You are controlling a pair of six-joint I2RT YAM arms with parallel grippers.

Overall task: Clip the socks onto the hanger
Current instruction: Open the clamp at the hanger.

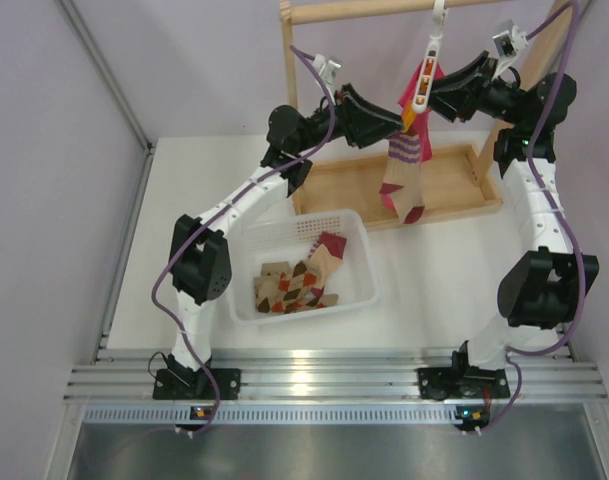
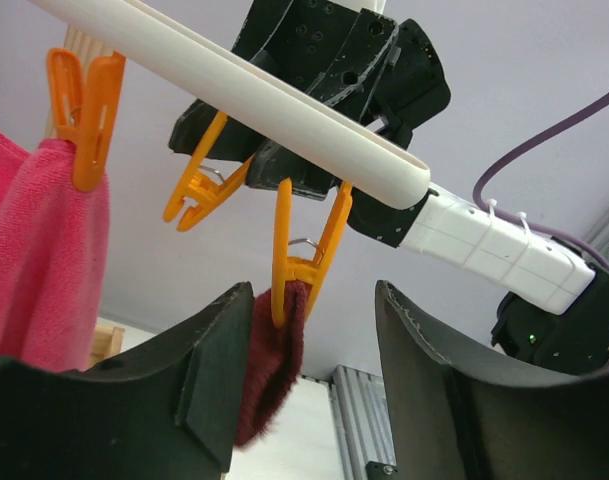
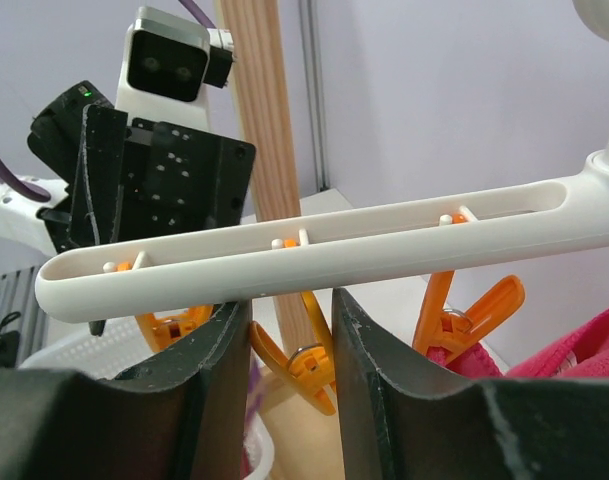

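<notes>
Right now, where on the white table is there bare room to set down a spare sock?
Bare white table lies between the white plastic basket and the right arm, and along the strip between basket and the metal rail. Crowded: up at the white bar hanger, where the left gripper and right gripper meet by the striped sock.

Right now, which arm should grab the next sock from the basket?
Left, probably. The left end effector is open beside the clipped sock, and the basket sits nearer that arm. The right end effector looks closed on an orange clip.
</notes>
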